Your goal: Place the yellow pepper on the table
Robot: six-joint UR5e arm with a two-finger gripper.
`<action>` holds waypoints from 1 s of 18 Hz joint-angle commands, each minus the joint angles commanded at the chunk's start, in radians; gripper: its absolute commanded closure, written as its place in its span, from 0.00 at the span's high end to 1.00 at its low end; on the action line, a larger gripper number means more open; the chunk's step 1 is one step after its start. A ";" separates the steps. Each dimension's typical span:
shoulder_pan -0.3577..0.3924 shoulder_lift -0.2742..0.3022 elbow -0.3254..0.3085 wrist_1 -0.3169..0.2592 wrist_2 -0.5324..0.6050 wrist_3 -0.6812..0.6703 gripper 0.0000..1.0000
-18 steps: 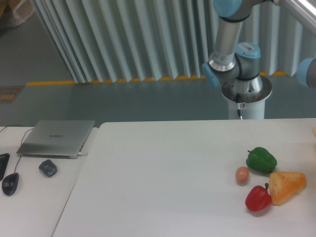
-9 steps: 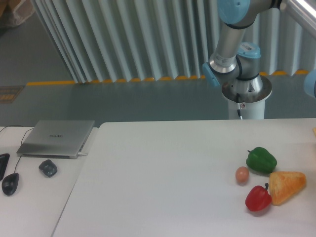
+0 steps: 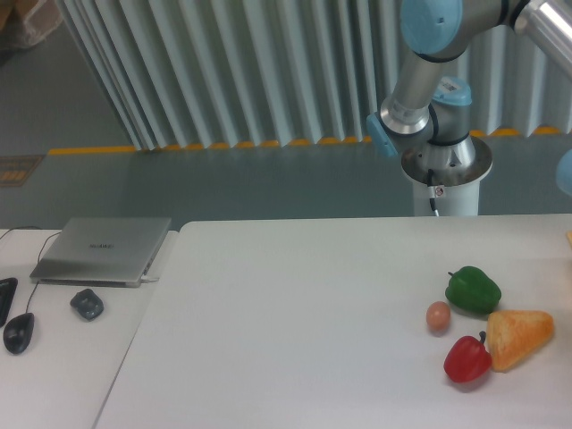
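Camera view from where I sit shows only part of the arm (image 3: 420, 80): its grey base column stands behind the far edge of the table (image 3: 295, 322), one silver link rises from the blue-capped shoulder joint toward the upper right, and a second link crosses the top right corner and runs out of frame. The gripper is outside the picture, so I cannot tell whether its fingers are spread or closed, or whether they hold anything. I see no yellow pepper anywhere on the tabletop. At the right side of the table lie a green pepper (image 3: 473, 290), a small tan egg (image 3: 438, 316) just left of it, a red pepper (image 3: 467, 359) nearer me, and an orange-yellow wedge (image 3: 519, 337) touching the red pepper's right side. On the narrower desk to the left are a closed laptop (image 3: 103, 249) and a mouse (image 3: 19, 332).
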 joint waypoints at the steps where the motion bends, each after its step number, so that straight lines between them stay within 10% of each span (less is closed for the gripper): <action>1: 0.000 0.000 -0.006 0.000 0.017 0.002 1.00; 18: 0.025 -0.011 -0.023 0.000 0.014 -0.011 1.00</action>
